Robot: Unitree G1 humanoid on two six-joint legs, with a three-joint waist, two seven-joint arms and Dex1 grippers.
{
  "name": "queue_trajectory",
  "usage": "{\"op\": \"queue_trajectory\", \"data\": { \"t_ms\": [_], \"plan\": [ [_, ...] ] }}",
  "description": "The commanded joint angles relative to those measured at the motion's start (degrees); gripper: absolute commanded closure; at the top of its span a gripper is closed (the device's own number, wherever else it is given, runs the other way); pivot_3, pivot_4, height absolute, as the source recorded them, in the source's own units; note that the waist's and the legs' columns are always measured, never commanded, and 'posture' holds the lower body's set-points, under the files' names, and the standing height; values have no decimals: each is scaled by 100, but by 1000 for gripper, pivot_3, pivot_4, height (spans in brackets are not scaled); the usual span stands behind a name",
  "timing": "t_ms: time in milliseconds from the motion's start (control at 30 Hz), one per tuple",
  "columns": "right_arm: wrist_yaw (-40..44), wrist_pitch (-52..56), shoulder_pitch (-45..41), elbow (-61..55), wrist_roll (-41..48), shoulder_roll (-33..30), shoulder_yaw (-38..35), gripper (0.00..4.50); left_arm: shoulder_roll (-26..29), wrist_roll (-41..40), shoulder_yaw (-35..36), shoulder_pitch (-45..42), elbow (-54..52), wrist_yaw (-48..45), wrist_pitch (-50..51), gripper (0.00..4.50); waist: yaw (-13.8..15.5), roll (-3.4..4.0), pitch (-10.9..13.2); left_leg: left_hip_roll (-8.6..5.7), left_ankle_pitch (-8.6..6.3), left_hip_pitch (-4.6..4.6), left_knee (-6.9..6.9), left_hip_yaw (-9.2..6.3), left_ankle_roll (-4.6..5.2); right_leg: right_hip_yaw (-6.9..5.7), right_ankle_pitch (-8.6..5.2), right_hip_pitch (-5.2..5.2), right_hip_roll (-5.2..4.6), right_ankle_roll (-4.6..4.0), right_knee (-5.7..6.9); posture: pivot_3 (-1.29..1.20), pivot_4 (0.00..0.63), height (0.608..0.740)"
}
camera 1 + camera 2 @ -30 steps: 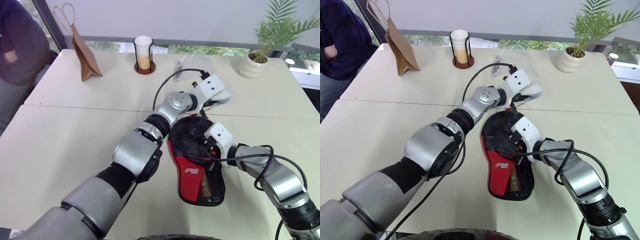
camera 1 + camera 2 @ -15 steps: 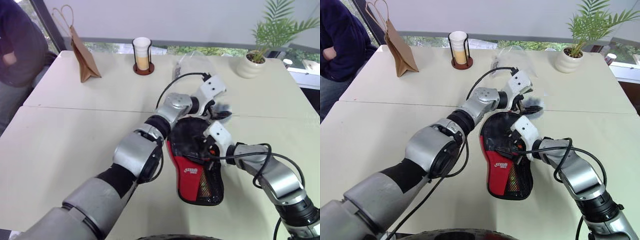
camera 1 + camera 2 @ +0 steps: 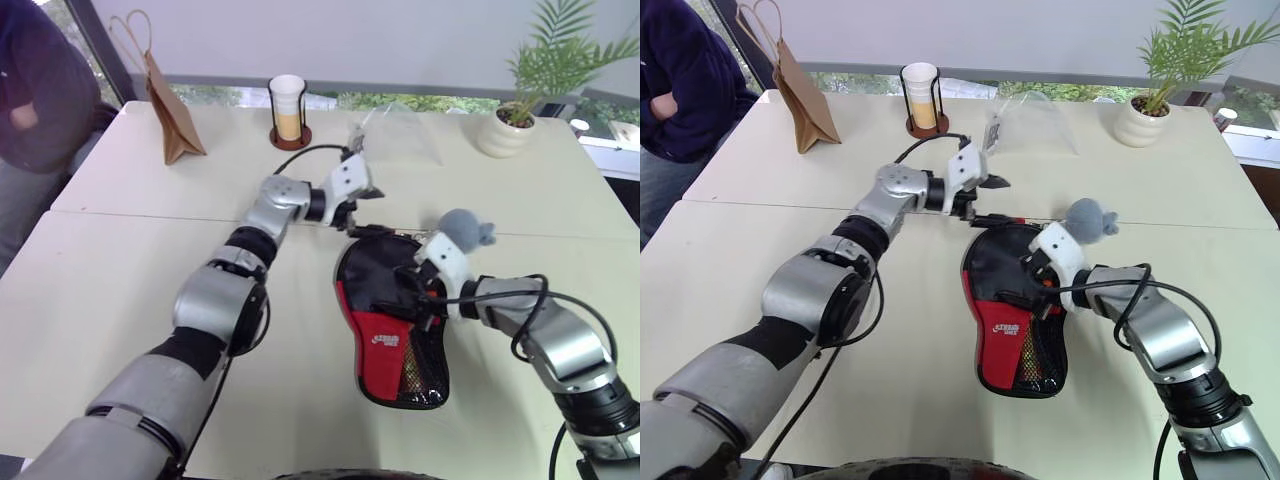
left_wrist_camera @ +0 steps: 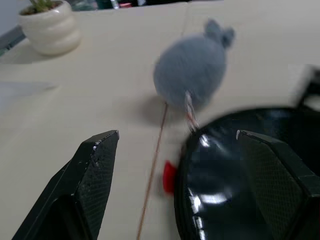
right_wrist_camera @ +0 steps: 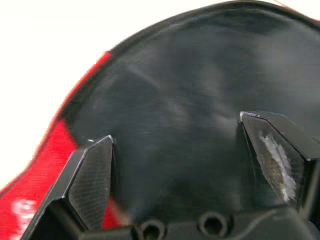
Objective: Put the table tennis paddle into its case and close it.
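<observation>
The case [image 3: 1012,310] lies under the wide-open, empty right hand [image 3: 1040,275], apparently untouched.

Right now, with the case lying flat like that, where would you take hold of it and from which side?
Probably the narrow mesh-pocket end of the case, nearest the robot. It lies flat on the table, so come down from above and pinch that edge. The right gripper, open, already hangs over the black part; the open left gripper is off beyond the far rim.
</observation>
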Motion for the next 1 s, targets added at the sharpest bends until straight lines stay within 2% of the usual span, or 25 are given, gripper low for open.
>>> {"op": "queue_trajectory", "data": {
  "t_ms": [33, 100, 233, 367, 467, 700, 1000],
  "plan": [
    [36, 310, -390, -326, 300, -221, -639, 0, 196, -319, -150, 623, -919, -679, -157, 581, -11, 1, 1, -1, 2, -2, 1, 2, -4, 3, 0, -4, -3, 0, 0, 0, 150, 740],
    [96, 449, -558, -351, 446, -333, -816, 0, 275, -500, -184, 1044, -1601, -790, 156, 581, -3, 1, 1, 0, 6, -4, 0, 1, -11, 3, 0, -6, -4, 0, 1, 0, 150, 740],
    [178, 649, -1228, 15, 612, -720, -1263, 0, 345, -892, -451, 2503, -4096, -696, 1315, 581, -13, 3, 1, 0, 5, -9, 1, 0, -9, 6, 0, -9, -11, 0, 3, 0, 150, 740],
    [148, 429, -1749, 837, 414, -948, -1191, 0, 206, -974, -748, 3027, -5117, -220, 2015, 581, 17, 2, 1, -1, -10, -8, 1, -3, 18, 4, 1, -5, -18, 0, 3, 0, 150, 740],
    [73, 110, -2094, 1673, 38, -1051, -910, 0, 99, -907, -1012, 3160, -5326, 87, 2166, 581, 5, 2, 1, -7, -13, -9, 3, 0, 23, 4, 1, -5, -22, 0, 3, 0, 150, 740],
    [362, -635, -2513, 3451, -527, -900, -249, 0, -139, -652, -1557, 3121, -5078, 813, 2123, 581, -13, 4, 0, -6, -13, -6, -1, 4, 23, 5, 1, -8, -20, 0, 4, 0, 150, 740],
    [637, -889, -2539, 4383, -726, -670, -107, 0, 2, -462, -2009, 3249, -4806, 1148, 2072, 581, -4, 6, -1, -6, -7, -6, 0, 4, 14, 5, 1, -7, -20, 0, 4, 0, 150, 740]
  ]
}}
